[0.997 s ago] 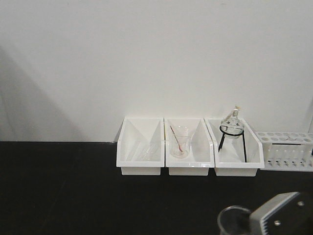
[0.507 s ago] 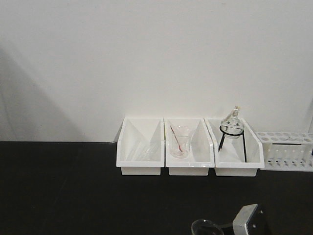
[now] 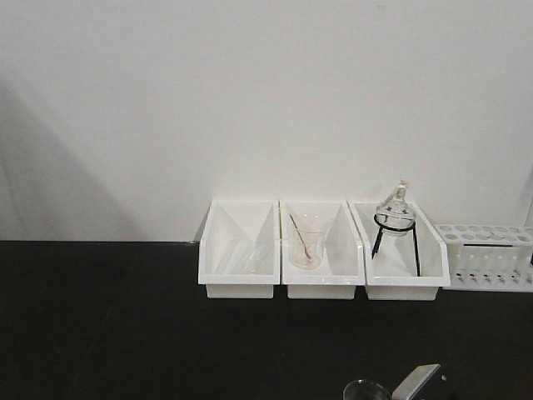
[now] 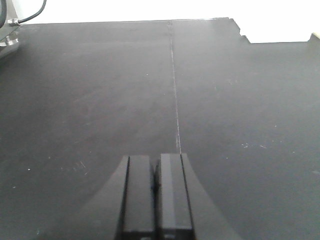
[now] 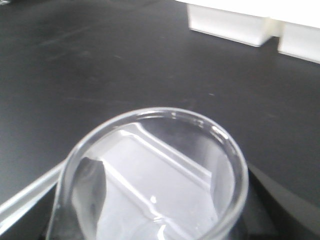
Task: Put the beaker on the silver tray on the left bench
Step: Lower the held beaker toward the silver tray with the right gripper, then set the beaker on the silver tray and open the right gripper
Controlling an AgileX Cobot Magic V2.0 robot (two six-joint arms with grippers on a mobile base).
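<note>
The clear glass beaker fills the right wrist view, rim towards the camera. My right gripper is shut on it, with dark fingers showing at its sides. A pale silver-grey surface with a low rim, the silver tray, lies under the beaker and runs out to the lower left. In the front view only the beaker's rim and the gripper's housing show at the bottom edge. My left gripper is shut and empty over the black bench top.
Three white bins stand at the wall. The middle one holds a conical glass with a red rod; the right one holds a round flask on a black stand. A white tube rack is at the far right. A cable and metal fitting show at far left.
My right gripper with the beaker has sunk lower in the front view and shifted left; only the rim and housing edge remain in frame. The bins have not moved.
</note>
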